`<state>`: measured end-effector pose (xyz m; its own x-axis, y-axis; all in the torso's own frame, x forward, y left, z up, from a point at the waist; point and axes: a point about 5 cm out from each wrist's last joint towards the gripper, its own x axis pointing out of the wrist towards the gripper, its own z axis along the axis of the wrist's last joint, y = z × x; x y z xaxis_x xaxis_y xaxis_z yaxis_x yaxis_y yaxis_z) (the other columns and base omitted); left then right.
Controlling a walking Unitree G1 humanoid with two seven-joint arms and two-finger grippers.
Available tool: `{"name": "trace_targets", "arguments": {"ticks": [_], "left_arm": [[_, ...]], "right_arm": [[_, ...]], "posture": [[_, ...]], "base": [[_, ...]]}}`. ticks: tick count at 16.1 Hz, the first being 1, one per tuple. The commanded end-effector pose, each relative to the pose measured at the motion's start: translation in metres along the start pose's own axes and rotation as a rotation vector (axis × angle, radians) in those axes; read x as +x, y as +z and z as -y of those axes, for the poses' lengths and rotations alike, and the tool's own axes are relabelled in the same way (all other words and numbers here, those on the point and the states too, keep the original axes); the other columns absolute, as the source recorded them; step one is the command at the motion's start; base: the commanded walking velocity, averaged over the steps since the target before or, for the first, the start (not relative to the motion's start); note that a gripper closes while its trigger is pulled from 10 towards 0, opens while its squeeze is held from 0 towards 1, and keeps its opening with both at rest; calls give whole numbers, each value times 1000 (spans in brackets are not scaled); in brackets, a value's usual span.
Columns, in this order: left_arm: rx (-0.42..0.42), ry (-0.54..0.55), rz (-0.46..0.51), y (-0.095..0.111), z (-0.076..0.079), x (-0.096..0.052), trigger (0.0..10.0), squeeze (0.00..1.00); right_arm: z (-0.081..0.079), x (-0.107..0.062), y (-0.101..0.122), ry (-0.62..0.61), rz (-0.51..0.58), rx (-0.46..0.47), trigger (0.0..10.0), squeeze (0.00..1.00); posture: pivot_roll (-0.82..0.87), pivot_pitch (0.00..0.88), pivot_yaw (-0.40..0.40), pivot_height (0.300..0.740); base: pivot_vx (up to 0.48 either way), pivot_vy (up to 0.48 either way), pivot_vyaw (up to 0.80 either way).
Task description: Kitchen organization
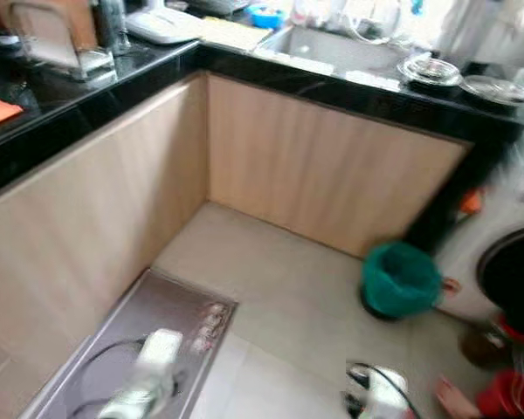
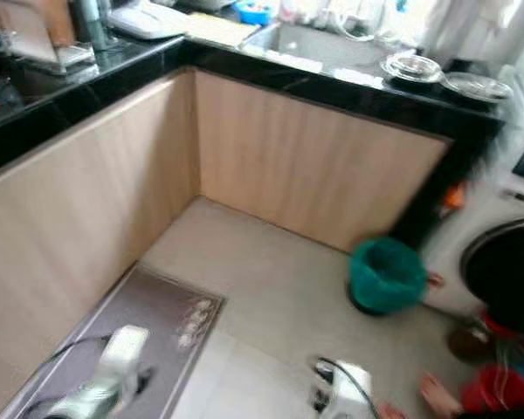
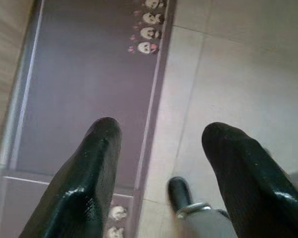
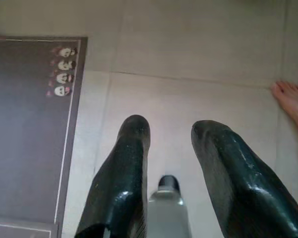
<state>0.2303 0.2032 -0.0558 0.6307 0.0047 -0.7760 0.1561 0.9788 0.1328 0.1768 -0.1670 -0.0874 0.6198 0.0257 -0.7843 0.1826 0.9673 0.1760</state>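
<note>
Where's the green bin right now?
The green bin stands on the floor to the robot's right, at the foot of the counter's dark end panel, beside the washing machine.

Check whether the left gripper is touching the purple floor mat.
Apart. The left wrist view shows the left gripper open in the air, with the floor mat well below its fingers.

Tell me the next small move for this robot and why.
Probably step forward toward the black L-shaped counter. Both arms hang low over the beige floor tiles and the grey floor mat, with the left gripper and right gripper open and holding nothing. The metal dishes and other kitchenware on the counter look too far to reach from here.
</note>
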Motion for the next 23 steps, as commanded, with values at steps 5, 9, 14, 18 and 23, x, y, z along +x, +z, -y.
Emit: {"name": "trace_targets", "arguments": {"ticks": [5, 9, 14, 18, 23], "left_arm": [[6, -54, 30, 13, 16, 3, 10000, 0], [10, -60, 30, 14, 17, 3, 10000, 0], [17, -59, 29, 13, 15, 3, 10000, 0], [15, -61, 30, 13, 16, 3, 10000, 0], [11, -60, 30, 13, 15, 3, 10000, 0]], "right_arm": [[15, -3, -3, -46, -9, 2, 10000, 0], [15, -3, -3, -39, -18, -11, 10000, 0], [14, -3, -2, -39, -3, 3, 10000, 0], [14, -3, -2, -30, -5, -3, 10000, 0], [14, -3, -2, -28, -5, -21, 10000, 0]], "posture": [[73, 0, -81, 740], [80, 0, -82, 740], [84, 0, -79, 740], [84, 0, -80, 740], [82, 0, -80, 740]], "base": [[277, 0, 0], [276, 0, -495], [277, 0, -131], [278, 0, 0], [289, 0, 0]]}}
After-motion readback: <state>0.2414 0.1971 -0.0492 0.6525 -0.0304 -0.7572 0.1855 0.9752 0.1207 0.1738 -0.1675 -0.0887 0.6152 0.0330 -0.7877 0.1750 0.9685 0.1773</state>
